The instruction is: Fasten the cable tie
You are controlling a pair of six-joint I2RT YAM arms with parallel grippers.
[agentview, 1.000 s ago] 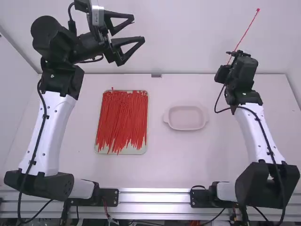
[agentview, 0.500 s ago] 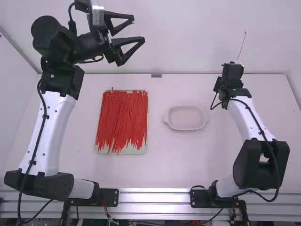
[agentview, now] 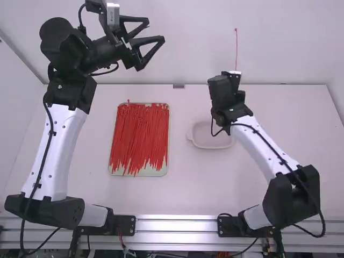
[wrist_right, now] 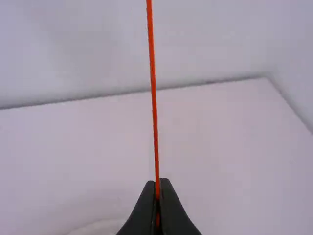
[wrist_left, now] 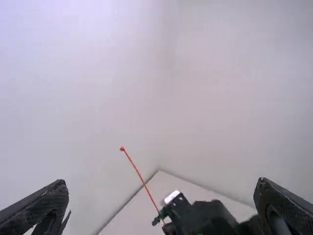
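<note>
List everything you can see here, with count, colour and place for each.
held cable tie: one, red, standing upright out of the right gripper, above the table's far edge
loose cable ties: a pile too dense to count, red, lying lengthwise on the tray
tray: one, pale, left of the table's middle
dish: one, white, just right of the tray, partly behind the right arm
table: one, white, under everything
left gripper: one, black, open, raised high over the table's far left
right gripper: one, black, shut on the held cable tie, above the dish's far side
</note>
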